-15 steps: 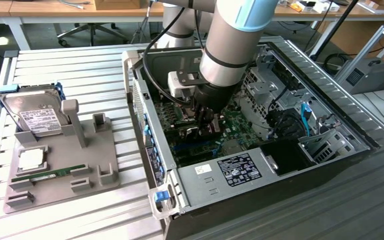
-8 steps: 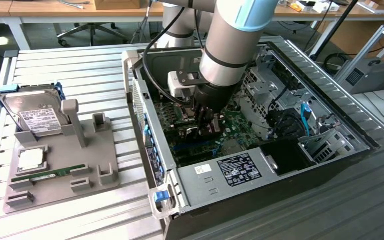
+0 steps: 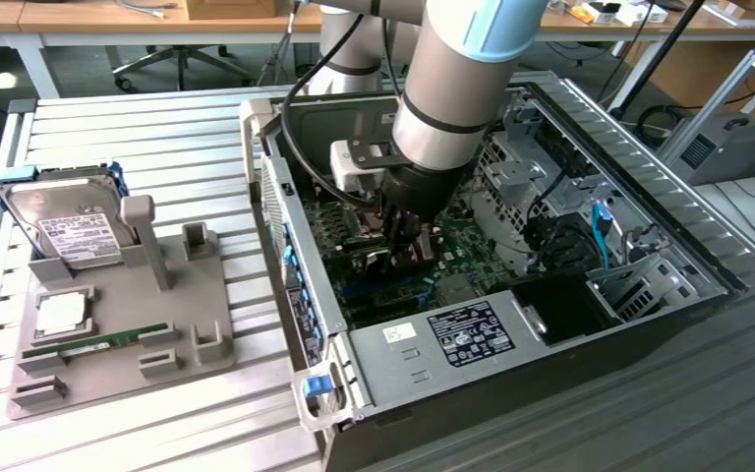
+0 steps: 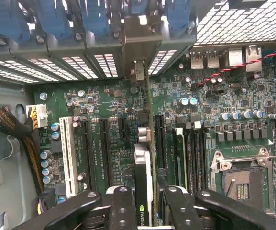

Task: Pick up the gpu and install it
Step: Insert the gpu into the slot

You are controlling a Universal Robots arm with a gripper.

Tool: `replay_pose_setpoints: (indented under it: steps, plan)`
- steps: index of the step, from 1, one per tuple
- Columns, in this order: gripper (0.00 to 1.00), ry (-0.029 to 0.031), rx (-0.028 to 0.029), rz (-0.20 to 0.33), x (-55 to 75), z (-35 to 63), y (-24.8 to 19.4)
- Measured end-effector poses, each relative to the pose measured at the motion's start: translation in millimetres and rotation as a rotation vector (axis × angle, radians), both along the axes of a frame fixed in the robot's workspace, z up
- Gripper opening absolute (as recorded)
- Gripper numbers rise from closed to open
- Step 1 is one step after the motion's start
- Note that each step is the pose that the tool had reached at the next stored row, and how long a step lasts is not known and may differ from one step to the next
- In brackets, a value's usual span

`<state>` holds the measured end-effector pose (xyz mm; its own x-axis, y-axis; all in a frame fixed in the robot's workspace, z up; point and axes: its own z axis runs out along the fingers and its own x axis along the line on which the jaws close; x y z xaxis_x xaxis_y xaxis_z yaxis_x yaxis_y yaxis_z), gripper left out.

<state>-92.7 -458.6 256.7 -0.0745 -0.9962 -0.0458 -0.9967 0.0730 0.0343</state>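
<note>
Where the arm is reaching: the grey Universal Robots arm [image 3: 450, 88] is dipping into the open black-and-silver metal computer case [image 3: 404, 379]; the case is lying on its side on the ribbed grey metal table [image 3: 129, 138]
Gripper: the black two-fingered gripper [image 4: 145, 203] is clamping the card from both sides; its fingers [image 4: 121, 206] are pressing against the card's faces near its upper edge
Gpu: the thin flat gpu [image 4: 145, 143], a green circuit board with a black cooler and a silver metal end bracket, is standing upright and edge-on to the wrist camera; it is hanging over the green motherboard [image 4: 104, 103] in line with the black expansion slots; its bracket is pointing at the case's rear openings beside the row of blue plastic latches [image 4: 51, 19]; whether its lower edge is sitting in a slot I cannot tell
Motherboard: a long white slot [image 4: 68, 153] is lying apart from the card, with black slots between; a square silver-framed processor socket [image 4: 238, 179] is lying on the card's other side
Tray: at the exterior view's left a grey plastic parts tray [image 3: 129, 305] is carrying a silver hard drive with a white label [image 3: 70, 231], a square silver processor chip [image 3: 60, 313] and a narrow green memory stick [image 3: 95, 342]
</note>
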Motion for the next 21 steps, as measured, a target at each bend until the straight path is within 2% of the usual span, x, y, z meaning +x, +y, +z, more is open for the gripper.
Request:
replay_pose_setpoints:
  steps: [8, 21]
  plan:
    - [0.27, 0.0000, 0.0000, 0.000, 0.0, 3.7, 0.0]
    - [0.27, 0.0001, -0.0004, 0.001, 4.0, 3.8, 0.0]
